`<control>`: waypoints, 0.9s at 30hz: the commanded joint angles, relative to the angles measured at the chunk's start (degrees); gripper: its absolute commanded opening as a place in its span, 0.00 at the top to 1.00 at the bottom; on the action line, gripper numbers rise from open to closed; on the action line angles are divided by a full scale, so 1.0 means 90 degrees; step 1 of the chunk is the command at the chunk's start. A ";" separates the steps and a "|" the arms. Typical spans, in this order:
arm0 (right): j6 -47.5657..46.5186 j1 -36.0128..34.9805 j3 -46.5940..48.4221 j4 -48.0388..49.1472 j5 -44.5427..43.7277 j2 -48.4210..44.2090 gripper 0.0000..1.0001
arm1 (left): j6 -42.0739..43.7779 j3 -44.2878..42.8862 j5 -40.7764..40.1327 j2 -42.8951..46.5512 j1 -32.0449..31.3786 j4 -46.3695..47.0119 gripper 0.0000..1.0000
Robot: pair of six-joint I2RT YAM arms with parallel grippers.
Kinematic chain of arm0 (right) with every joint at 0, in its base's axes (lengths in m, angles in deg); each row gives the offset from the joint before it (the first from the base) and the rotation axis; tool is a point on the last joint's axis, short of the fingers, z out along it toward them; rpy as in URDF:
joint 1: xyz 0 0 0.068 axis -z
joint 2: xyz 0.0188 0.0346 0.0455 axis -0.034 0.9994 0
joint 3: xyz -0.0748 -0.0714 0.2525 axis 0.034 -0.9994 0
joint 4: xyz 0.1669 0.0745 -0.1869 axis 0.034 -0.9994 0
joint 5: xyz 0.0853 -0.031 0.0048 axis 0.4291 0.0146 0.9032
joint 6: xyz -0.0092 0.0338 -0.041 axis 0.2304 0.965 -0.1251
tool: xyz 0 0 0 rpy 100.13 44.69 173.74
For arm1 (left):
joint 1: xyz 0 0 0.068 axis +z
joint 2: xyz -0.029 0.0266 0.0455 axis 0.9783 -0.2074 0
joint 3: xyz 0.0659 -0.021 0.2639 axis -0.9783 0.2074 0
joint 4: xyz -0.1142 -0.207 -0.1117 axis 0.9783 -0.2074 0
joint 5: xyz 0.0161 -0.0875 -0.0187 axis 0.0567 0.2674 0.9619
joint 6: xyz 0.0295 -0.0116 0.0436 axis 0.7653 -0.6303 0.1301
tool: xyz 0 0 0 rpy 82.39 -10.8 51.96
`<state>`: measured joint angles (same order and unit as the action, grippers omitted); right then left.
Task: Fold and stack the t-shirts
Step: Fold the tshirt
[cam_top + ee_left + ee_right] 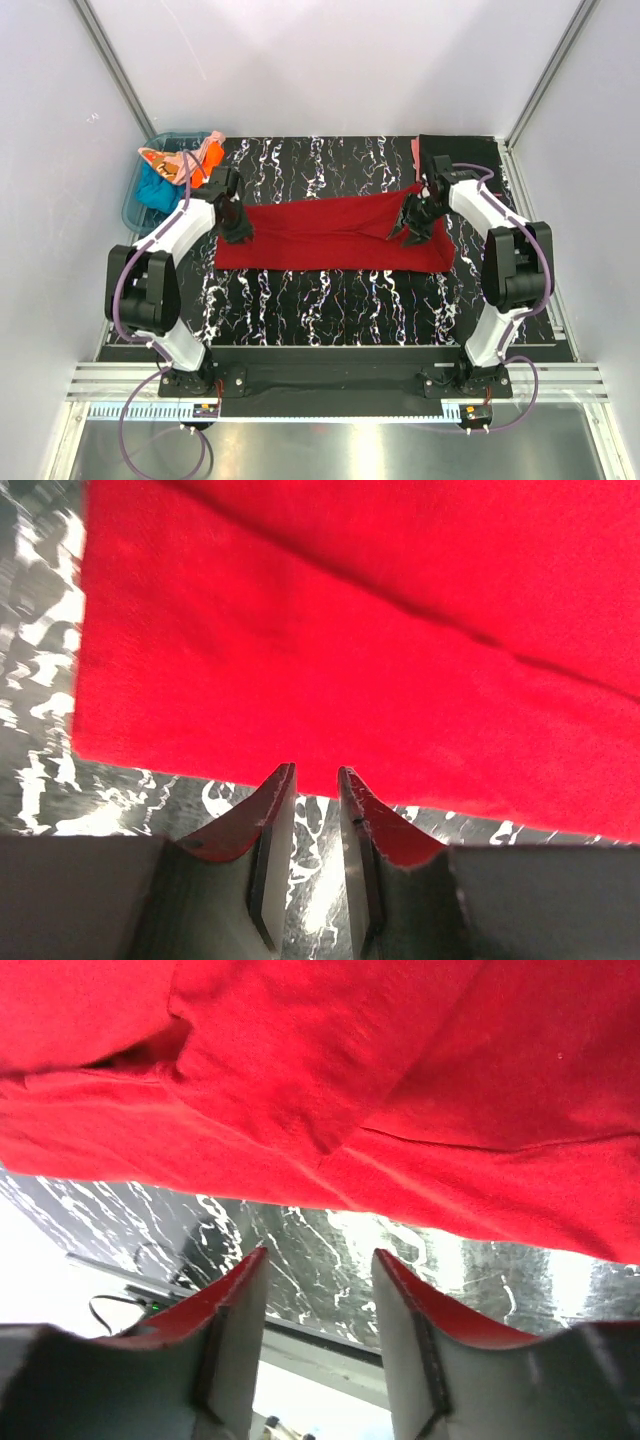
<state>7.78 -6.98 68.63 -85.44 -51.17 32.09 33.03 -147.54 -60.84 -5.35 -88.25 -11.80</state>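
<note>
Dark red t-shirt [335, 235] lies flat across the middle of the marbled mat [330, 300], folded into a long band running from the mat's left part to its right part. We note a fold line along the cloth in the left wrist view and a tucked sleeve in the right wrist view.

Left gripper [237, 230] sits over the mat's left part, at one end of the band. Its jaws stand slightly parted with nothing between them, and the mat shows through the gap. Right gripper [410, 228] sits over the mat's right part, at the band's other end. Its jaws are spread wider and also pinch nothing. We cannot tell whether either touches the cloth.

Just off the mat's far left corner stands a blue tub [135, 205] holding an orange t-shirt [211, 155], a teal t-shirt [155, 190] and a pale peach t-shirt [165, 160], all bunched together. At the mat's far right corner lies a black t-shirt [455, 150], with a salmon pink t-shirt [415, 155] showing as a strip at its left edge.
</note>
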 commanded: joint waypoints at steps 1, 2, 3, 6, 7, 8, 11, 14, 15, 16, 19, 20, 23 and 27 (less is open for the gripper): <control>0.0422 0.0113 -0.0485 0.1011 0.0476 -0.0428 0.44 | -0.0061 0.0061 0.0475 0.0068 -0.0066 0.0275 0.72; 0.0491 0.0113 -0.0602 0.1215 0.0555 -0.0379 0.42 | -0.0091 0.0129 0.0514 0.0078 -0.0075 0.0324 0.72; 0.0656 0.0103 -0.0671 0.1343 0.0614 -0.0350 0.37 | -0.0139 0.0168 0.0543 0.0088 -0.0085 0.0353 0.72; 0.0910 0.0103 -0.0711 0.1773 0.0654 -0.0194 0.36 | -0.0198 0.0198 0.0612 0.0088 -0.0115 0.0373 0.72; 0.0940 0.0103 -0.0672 0.1832 0.0634 -0.0126 0.37 | -0.0198 0.0188 0.0622 0.0078 -0.0144 0.0363 0.72; 0.0950 0.0103 -0.0595 0.1871 0.0625 0.0039 0.37 | -0.0179 0.0169 0.0622 0.0088 -0.0154 0.0354 0.72; 0.0999 0.0123 -0.0078 0.1726 0.0576 0.0439 0.40 | -0.0159 0.0139 0.0583 0.0097 -0.0173 0.0324 0.72; 0.0999 0.0113 0.0293 0.1599 0.0517 0.0801 0.43 | -0.0130 0.0149 0.0573 0.0097 -0.0173 0.0295 0.72; 0.1019 0.0103 0.0401 0.1540 0.0527 0.0890 0.44 | -0.0120 0.0149 0.0554 0.0107 -0.0173 0.0295 0.72; 0.1028 0.0103 0.0470 0.1501 0.0507 0.0949 0.44 | -0.0111 0.0139 0.0544 0.0117 -0.0173 0.0285 0.72; 0.1077 0.0103 0.0578 0.1491 0.0420 0.1027 0.48 | -0.0062 0.0071 0.0505 0.0137 -0.0173 0.0275 0.72; 0.1068 0.0103 0.0636 0.1481 0.0390 0.1066 0.50 | -0.0062 0.0061 0.0505 0.0127 -0.0173 0.0256 0.72; 0.0970 0.0103 0.0821 0.1432 0.0371 0.1222 0.58 | -0.0052 -0.0027 0.0524 0.0068 -0.0173 0.0236 0.72; 0.0765 0.0065 0.1222 0.1471 0.0419 0.1437 0.82 | -0.0100 -0.0095 0.0301 0.0116 -0.0173 0.0197 0.72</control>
<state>16.09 -6.08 75.52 -72.57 -47.04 43.96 32.06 -145.99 -57.04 -5.75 -89.63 -10.73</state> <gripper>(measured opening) 0.234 0.282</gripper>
